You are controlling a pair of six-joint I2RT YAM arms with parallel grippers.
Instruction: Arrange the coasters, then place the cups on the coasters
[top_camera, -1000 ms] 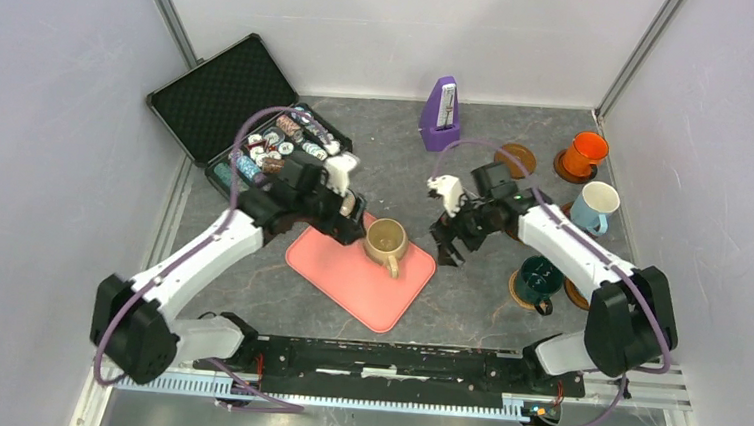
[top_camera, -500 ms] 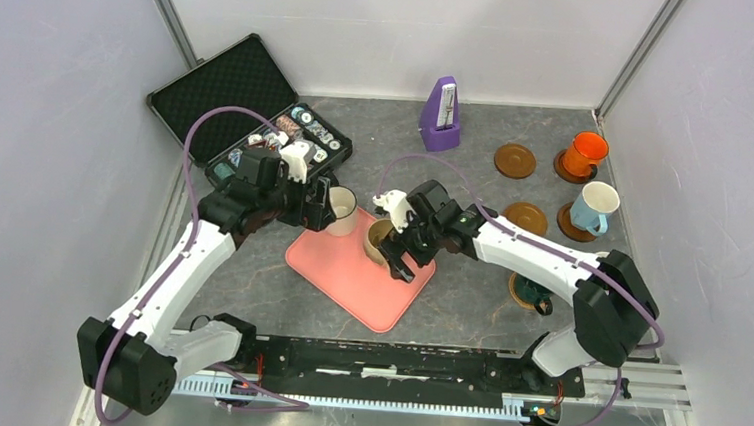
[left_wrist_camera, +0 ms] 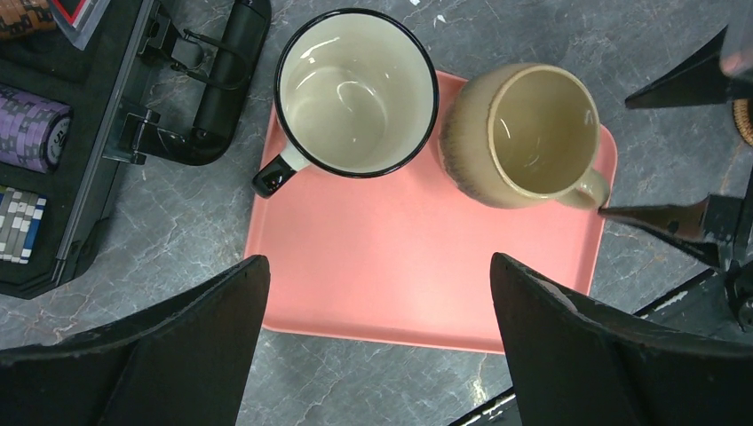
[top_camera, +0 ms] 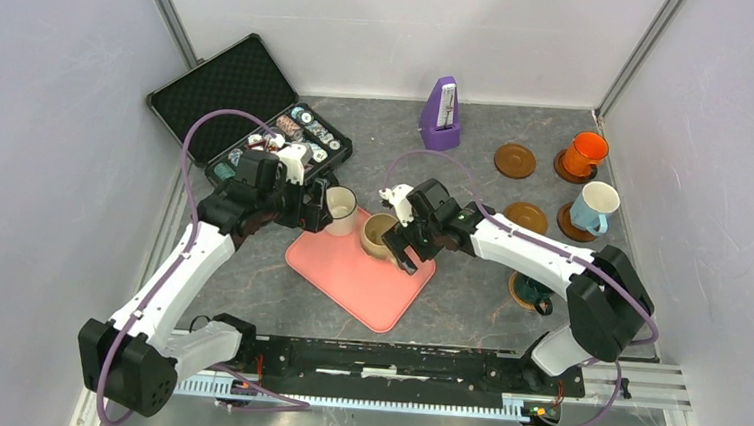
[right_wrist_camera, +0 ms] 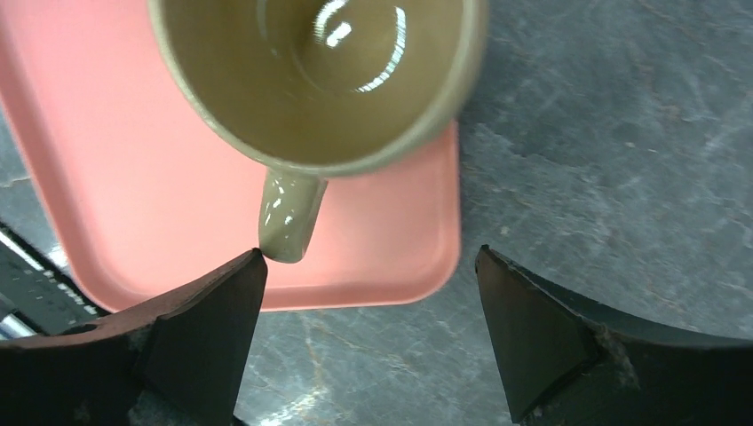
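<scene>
- Right wrist view: right gripper (right_wrist_camera: 370, 257) spread wide, holding nothing, one finger just beside the handle of the tan mug (right_wrist_camera: 320, 80), which stands on the pink tray (right_wrist_camera: 178, 222).
- Left gripper (left_wrist_camera: 380, 262) gapes wide and empty above the tray, near the dark-rimmed white mug (left_wrist_camera: 355, 89).

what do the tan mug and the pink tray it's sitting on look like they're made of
Tan mug: probably glazed ceramic, going by the bright glints inside, the thick wall and the darker speckling outside.
Pink tray: likely moulded plastic with a matte finish, going by the flat even colour, rounded corners and lack of glare.
</scene>
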